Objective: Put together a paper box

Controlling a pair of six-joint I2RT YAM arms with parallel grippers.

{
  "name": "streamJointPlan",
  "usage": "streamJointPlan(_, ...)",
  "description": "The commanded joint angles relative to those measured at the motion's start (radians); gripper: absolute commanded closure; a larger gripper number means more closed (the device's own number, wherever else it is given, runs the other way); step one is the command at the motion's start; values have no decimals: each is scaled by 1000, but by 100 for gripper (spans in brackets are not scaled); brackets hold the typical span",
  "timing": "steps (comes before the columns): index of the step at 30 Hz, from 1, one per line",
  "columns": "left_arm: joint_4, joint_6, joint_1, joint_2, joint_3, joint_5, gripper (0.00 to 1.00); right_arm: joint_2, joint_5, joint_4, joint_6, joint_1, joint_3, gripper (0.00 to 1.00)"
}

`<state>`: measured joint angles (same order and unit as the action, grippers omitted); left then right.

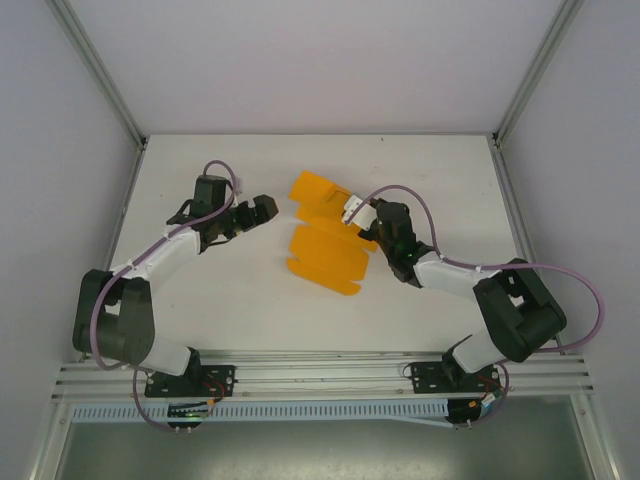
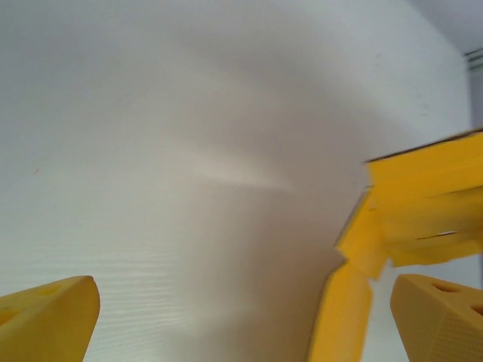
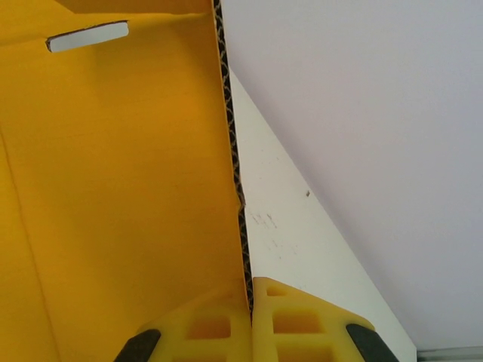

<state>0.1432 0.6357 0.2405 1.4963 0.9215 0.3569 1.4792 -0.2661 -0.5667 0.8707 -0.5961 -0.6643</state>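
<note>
The paper box (image 1: 322, 232) is an orange-yellow die-cut card sheet with flaps, lying mid-table and partly lifted at its right side. My right gripper (image 1: 352, 212) is shut on its right edge; in the right wrist view the two yellow fingers (image 3: 294, 317) pinch the corrugated edge of the sheet (image 3: 113, 188), which has a small slot near the top. My left gripper (image 1: 256, 210) stands open just left of the sheet, touching nothing. In the left wrist view its yellow fingertips (image 2: 45, 317) sit far apart, with the sheet's flaps (image 2: 423, 204) at the right.
The white table (image 1: 220, 290) is enclosed by white walls with metal frame posts (image 1: 95, 65) at the back corners. An aluminium rail (image 1: 320, 375) runs along the near edge by the arm bases. Free room lies left and in front of the sheet.
</note>
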Motion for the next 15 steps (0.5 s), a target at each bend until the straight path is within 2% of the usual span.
streamJointPlan(1,38,1,6,52,2,-95,1,-40,39,-2,-51,7,6,100)
streamJointPlan(3,12,17,5,93,19,-107,2,-44,53,2,-68,8,2,100)
streamJointPlan(9,-116,-7,7,239,81,38,2,-47,86,2,-90,8,1,100)
streamJointPlan(15,-434,0,17,276,-3,263,2,-39,86,22,-103,8,-14,100)
